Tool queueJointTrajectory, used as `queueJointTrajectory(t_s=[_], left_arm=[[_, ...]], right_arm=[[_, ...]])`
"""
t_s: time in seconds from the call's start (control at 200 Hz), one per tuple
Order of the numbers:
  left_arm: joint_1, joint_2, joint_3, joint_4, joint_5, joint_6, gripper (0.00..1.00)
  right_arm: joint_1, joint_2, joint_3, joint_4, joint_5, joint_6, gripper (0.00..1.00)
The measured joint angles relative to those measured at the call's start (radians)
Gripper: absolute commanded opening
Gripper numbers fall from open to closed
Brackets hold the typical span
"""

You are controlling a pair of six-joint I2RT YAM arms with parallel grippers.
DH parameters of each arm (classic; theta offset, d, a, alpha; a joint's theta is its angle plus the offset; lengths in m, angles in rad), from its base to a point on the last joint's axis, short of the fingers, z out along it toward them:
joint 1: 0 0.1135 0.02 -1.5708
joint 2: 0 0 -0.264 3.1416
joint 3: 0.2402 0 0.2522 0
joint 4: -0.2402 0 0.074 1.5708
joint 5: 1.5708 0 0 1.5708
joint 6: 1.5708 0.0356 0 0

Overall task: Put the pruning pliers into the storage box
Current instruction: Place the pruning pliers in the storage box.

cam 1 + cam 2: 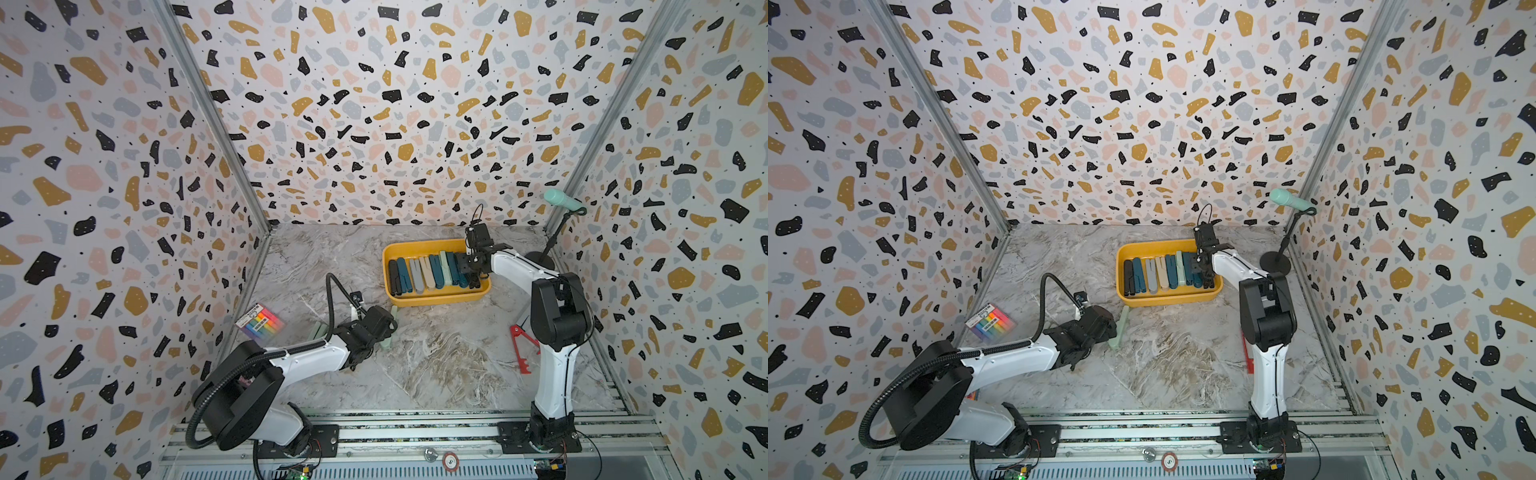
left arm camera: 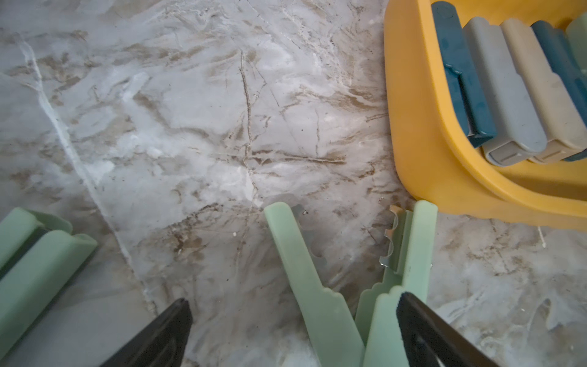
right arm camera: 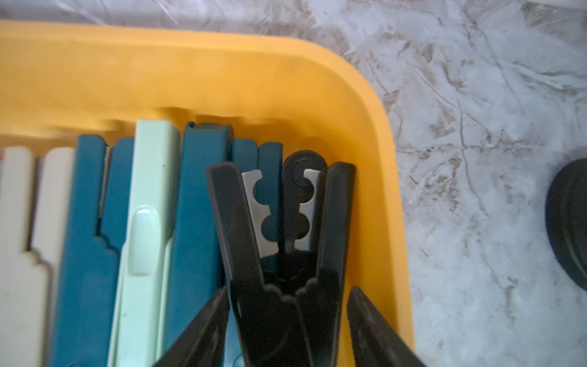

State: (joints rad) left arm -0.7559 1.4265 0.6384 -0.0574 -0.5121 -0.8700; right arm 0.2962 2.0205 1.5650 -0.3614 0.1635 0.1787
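Right gripper (image 3: 287, 292): jaws parted, straddling black plastic pruning pliers (image 3: 286, 241) at the right end of the shallow yellow plastic storage box (image 3: 190, 70). Gap visible on one side, so not clamped. That pair lies splayed in a V with pale notched blades showing, spread ends toward the box's far wall. Row of closed pliers (image 1: 432, 272) in the box (black, teal, grey, beige, mint) lies side by side, long axes near-to-far across the box's short side.

Left gripper (image 2: 293, 298): wide open, holding nothing, over mint-green plastic pliers (image 2: 317, 286) on the table. They are also splayed, tips toward the box, just short of its near wall. Second mint pair (image 2: 35, 254), closed, is nearby. Red pair (image 1: 521, 345) lies open beside the right arm.

Grey-brown marble-look tabletop (image 1: 415, 365), terrazzo-print walls (image 1: 374, 104), aluminium rail (image 1: 415, 432) in front. Rainbow-striped flat packet (image 1: 259, 324) by the left wall, print too small to read. Mint microphone on black stand (image 1: 563, 201) in the far right corner.
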Motion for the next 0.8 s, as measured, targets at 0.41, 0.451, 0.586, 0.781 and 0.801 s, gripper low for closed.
queueJointTrajectory(t_s=[0.41, 0.451, 0.586, 0.781, 0.801], left_arm=[[-0.035, 0.101, 0.067, 0.037, 0.058, -0.040, 0.99], [-0.044, 0.113, 0.081, 0.037, 0.060, -0.040, 0.99], [-0.060, 0.148, 0.103, 0.041, 0.062, -0.044, 1.00], [-0.064, 0.206, 0.121, 0.013, 0.055, -0.059, 1.00], [-0.064, 0.206, 0.121, 0.007, 0.053, -0.061, 0.99]], right_arm=[[-0.038, -0.227, -0.177, 0.114, -0.051, 0.011, 0.65], [-0.047, -0.246, -0.215, 0.131, -0.055, 0.015, 0.65], [-0.071, -0.301, -0.318, 0.165, -0.066, 0.025, 0.65], [-0.108, -0.354, -0.387, 0.195, -0.075, 0.029, 0.66], [-0.111, -0.358, -0.392, 0.199, -0.076, 0.029, 0.66]])
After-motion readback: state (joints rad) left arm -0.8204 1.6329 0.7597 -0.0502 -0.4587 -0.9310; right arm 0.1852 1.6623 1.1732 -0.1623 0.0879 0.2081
